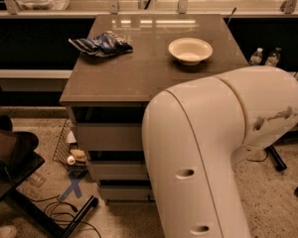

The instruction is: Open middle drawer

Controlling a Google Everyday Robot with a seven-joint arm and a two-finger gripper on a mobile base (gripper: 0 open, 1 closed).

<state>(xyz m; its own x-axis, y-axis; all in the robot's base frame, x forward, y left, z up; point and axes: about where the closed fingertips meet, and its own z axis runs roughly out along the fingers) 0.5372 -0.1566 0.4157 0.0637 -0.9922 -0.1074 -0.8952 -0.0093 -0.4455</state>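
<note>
The cabinet's three pale drawer fronts show under the counter top (139, 78). The middle drawer (116, 170) sits flush between the taller upper front (109, 136) and the lowest front (123, 192). Only the left half of each front shows. My bulky white arm (213, 152) fills the lower right and covers their right halves, with any handles. The gripper is out of view, somewhere behind or below this arm.
A cream bowl (190, 50) and a blue-striped snack bag (101, 44) lie on the counter. Left of the cabinet are a wire rack with small items (72, 152), a blue floor mark (72, 187), cables and a dark chair (12, 157). Water bottles (265, 57) stand at the right.
</note>
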